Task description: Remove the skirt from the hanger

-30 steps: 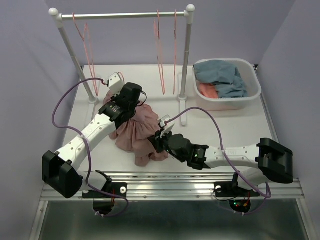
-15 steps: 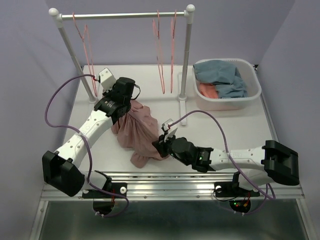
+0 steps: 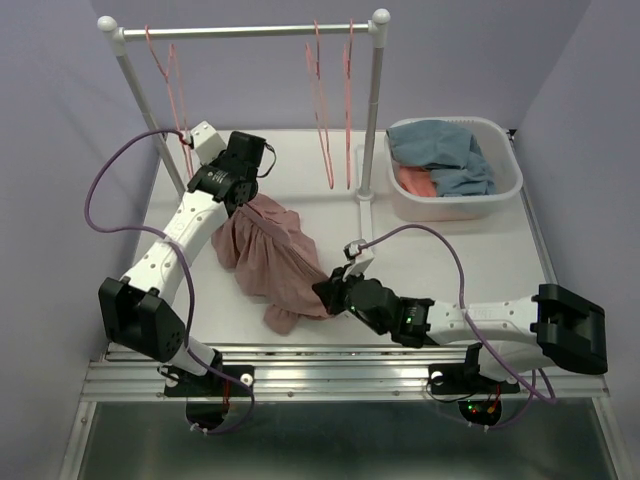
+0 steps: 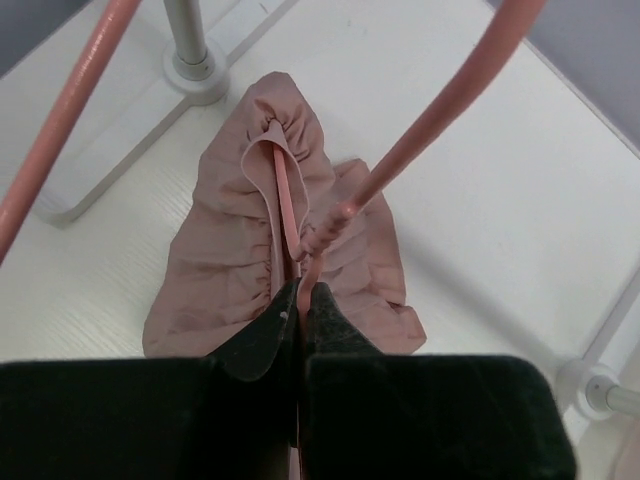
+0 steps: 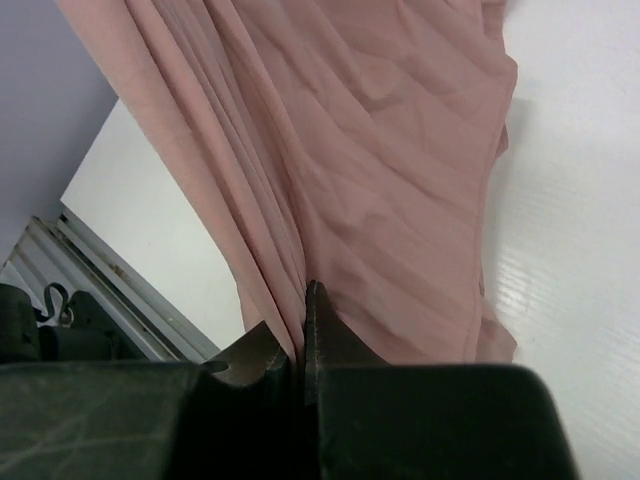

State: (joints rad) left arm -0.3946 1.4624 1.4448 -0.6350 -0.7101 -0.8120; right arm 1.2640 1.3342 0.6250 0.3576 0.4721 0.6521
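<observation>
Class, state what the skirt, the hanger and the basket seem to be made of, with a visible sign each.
The skirt: thin matte pink fabric, gathering and draping in soft folds. The hanger: probably coated wire, smooth pink, thin, twisted at the neck. The basket: likely moulded plastic, white, smooth rigid rim.

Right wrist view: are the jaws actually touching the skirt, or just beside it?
Touching. The right wrist view shows the jaws shut on a fold of the skirt, with the pink fabric pinched between them.
</observation>
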